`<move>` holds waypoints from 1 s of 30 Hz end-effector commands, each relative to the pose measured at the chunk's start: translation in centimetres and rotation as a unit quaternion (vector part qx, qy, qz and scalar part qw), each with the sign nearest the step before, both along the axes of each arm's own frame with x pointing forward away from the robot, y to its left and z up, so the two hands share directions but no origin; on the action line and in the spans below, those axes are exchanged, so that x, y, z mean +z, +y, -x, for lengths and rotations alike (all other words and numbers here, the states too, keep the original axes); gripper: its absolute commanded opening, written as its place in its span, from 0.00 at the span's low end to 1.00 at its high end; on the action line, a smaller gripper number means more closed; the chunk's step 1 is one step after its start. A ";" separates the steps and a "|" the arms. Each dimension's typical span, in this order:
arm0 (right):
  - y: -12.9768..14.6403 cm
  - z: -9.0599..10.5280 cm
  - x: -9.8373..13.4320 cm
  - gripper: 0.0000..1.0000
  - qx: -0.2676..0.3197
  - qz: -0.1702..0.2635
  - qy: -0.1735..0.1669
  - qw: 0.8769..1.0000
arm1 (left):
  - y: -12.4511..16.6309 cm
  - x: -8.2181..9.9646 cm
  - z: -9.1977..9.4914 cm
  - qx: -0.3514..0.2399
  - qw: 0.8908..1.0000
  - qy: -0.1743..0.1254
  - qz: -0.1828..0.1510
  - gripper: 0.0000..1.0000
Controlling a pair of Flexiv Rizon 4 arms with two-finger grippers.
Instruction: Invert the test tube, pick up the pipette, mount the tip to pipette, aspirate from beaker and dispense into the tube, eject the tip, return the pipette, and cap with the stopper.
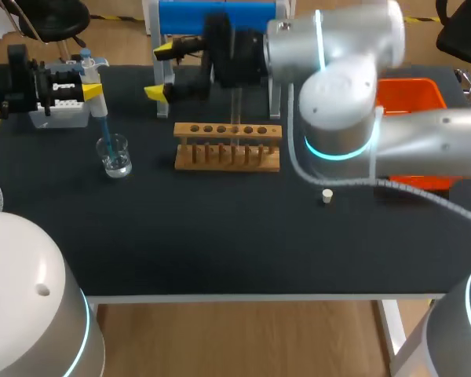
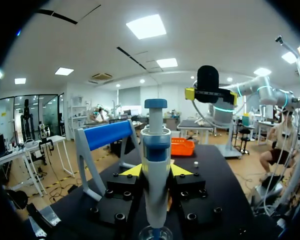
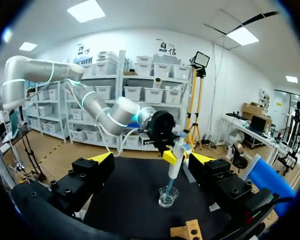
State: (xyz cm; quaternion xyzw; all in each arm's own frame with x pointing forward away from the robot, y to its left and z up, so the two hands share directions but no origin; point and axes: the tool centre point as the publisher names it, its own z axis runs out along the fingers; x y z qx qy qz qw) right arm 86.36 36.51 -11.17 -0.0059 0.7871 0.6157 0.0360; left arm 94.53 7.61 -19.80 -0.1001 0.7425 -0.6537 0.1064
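1. The tabletop is black and carries every item listed below.

2. My right arm enters from the right and crosses the far half of the tabletop, passing over the rear of the rack.

3. A stand with a blue top bar on white legs sits at the far edge, behind my right hand.

4. An orange bin sits at the far right and is partly hidden by my right arm.

5. The wooden rack stands near the middle of the tabletop, with a row of holes along its top. A clear test tube stands in it.

6. A white box lies at the far left, directly under my left hand.

7. My right hand hangs between the stand and the rack. Its fingers are spread wide and grip nothing. In the right wrist view the pipette and beaker lie ahead of it.

8. My left hand is clamped on the pipette, with one yellow tip on each side of the barrel.

9. The pipette is held upright. Its blue button is uppermost, and its tip reaches down into the beaker.

10. The glass beaker stands left of the rack, just below my left hand.

11. The white stopper lies on bare tabletop to the right of the rack, apart from it.
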 end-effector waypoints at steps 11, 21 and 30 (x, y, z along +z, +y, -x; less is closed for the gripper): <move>4.4 -2.5 0.9 1.00 0.186 0.011 0.017 0.982 | -0.1 0.0 0.1 0.002 1.000 -0.001 0.000 0.00; 5.6 -3.6 1.6 0.00 0.155 -0.010 0.034 0.987 | -0.1 0.0 0.1 0.002 1.000 -0.001 0.000 0.00; 6.7 -3.9 1.9 0.00 0.103 -0.026 0.035 0.994 | -0.1 0.0 0.1 0.002 1.000 -0.001 0.000 0.00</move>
